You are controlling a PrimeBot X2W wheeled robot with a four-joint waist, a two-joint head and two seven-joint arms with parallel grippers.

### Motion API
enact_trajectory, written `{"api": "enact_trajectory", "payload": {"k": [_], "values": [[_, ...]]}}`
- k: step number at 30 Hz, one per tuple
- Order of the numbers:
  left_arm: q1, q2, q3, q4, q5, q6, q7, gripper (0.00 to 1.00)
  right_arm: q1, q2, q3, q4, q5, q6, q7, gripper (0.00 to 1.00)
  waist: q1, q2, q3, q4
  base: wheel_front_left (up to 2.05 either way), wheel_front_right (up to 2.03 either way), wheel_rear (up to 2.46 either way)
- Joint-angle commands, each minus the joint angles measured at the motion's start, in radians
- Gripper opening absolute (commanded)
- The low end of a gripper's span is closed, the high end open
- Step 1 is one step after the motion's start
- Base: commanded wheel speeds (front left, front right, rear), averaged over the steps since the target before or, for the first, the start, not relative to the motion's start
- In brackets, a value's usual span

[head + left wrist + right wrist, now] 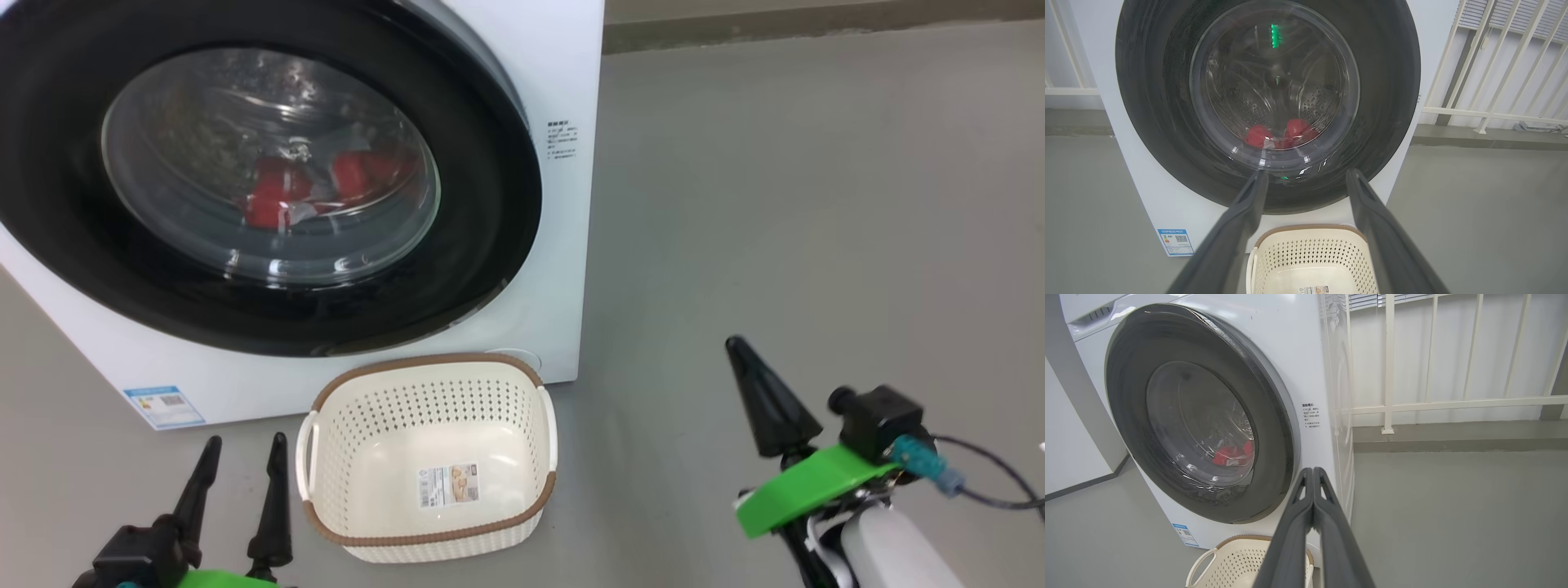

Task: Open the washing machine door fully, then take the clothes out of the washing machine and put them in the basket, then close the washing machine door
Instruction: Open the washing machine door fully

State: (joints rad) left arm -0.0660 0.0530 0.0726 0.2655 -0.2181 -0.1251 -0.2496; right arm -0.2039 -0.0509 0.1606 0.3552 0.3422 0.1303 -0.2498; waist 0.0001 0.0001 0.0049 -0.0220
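Observation:
The white washing machine [563, 73] [1163, 204] [1298, 355] stands ahead with its round black-rimmed door [490, 212] [1147, 102] [1126, 408] closed. Red clothes [282, 192] [1259, 134] [1229, 454] lie in the drum behind the clear window. An empty cream basket [424, 539] [1306, 241] [1224, 559] with a brown rim sits on the floor just in front of the machine. My left gripper [245, 445] [1306, 175] is open, low and left of the basket, pointing at the door. My right gripper [737, 347] [1312, 471] is shut on nothing, out to the right of the basket.
Grey floor [816, 204] spreads wide to the right of the machine. A white railing [1449, 404] and wall stand behind, with a low ledge [1453, 445] along them. A blue label [163, 406] marks the machine's lower left front.

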Motion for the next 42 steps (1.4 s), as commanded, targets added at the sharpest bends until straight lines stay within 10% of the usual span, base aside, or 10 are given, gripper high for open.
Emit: {"api": "enact_trajectory", "payload": {"k": [1,29,42], "values": [[-0.044,0.016,0.027,-0.023,0.004,-0.006,-0.012,1.0,-0.056,0.001,0.01,-0.021,0.028,0.0,-0.012,0.0,0.0,-0.0001,0.008,0.007,0.0,0.0,0.0],[-0.144,0.005,-0.019,-0.099,-0.038,-0.006,-0.012,1.0,-0.431,-0.059,0.04,0.145,0.703,0.0,-0.009,0.0,0.0,-0.0001,0.222,0.128,0.0,0.0,0.0],[-0.205,-0.001,-0.059,-0.123,-0.075,-0.006,-0.012,1.0,-0.625,-0.139,0.11,0.211,1.045,0.0,0.19,0.0,0.0,-0.0001,0.34,0.191,0.0,0.0,0.0]]}}
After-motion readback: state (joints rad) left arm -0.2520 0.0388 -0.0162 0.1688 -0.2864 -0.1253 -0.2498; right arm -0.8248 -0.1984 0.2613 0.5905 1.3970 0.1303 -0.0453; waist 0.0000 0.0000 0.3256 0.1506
